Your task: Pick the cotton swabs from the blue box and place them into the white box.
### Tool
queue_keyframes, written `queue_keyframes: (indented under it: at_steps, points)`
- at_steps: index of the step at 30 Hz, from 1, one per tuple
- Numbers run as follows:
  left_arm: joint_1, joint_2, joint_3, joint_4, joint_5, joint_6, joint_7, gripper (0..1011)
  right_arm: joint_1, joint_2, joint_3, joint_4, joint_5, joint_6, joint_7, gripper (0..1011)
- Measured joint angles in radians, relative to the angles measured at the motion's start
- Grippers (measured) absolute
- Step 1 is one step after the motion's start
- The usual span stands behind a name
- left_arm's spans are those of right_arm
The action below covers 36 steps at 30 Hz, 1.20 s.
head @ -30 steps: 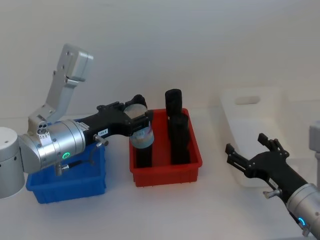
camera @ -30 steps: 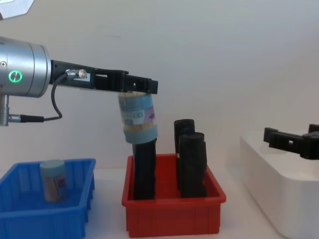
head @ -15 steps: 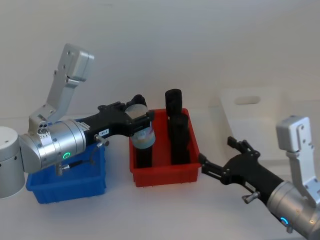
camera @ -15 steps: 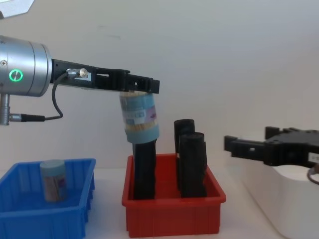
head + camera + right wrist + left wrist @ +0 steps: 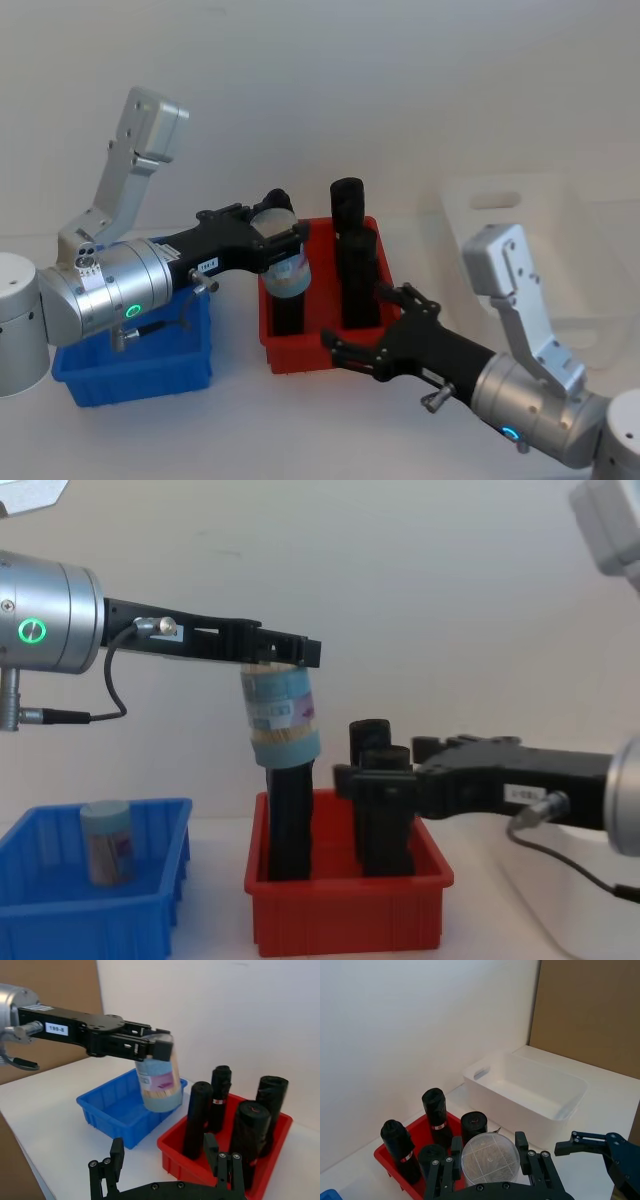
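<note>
Change noted: the left gripper [image 5: 283,228] stays clamped on the held tub [image 5: 286,272] of cotton swabs, which is tilted above the nine o'clock side of the red bin [image 5: 330,352]. The right gripper [image 5: 352,318], fingers apart and empty, has swung over from the white box [image 5: 516,1108] to about five o'clock of that tub. Judgement: a handover is being set up and placement is still outstanding.

Containers:
- The blue box [image 5: 60,912], at nine o'clock of the red bin, holds a second tub [image 5: 106,840], upright.
- The red bin holds black rolls [image 5: 348,205].
- The white box, at three o'clock, looks empty.
</note>
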Motion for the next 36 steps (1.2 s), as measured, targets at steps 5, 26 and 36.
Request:
queue_keyframes:
  at_steps: [5, 26, 36]
  points:
    - [0.0, 0.0, 0.0, 0.0, 0.0, 0.0, 0.0, 643, 0.03, -0.022, -0.015, 0.014, -0.029, 0.012, 0.033, 1002]
    - [0.0, 0.0, 0.0, 0.0, 0.0, 0.0, -0.001, 643, 0.105, -0.066, -0.043, 0.047, -0.106, 0.051, 0.042, 1002]
    - [0.0, 0.0, 0.0, 0.0, 0.0, 0.0, 0.0, 643, 0.133, -0.079, -0.043, 0.08, -0.123, 0.054, 0.019, 1002]
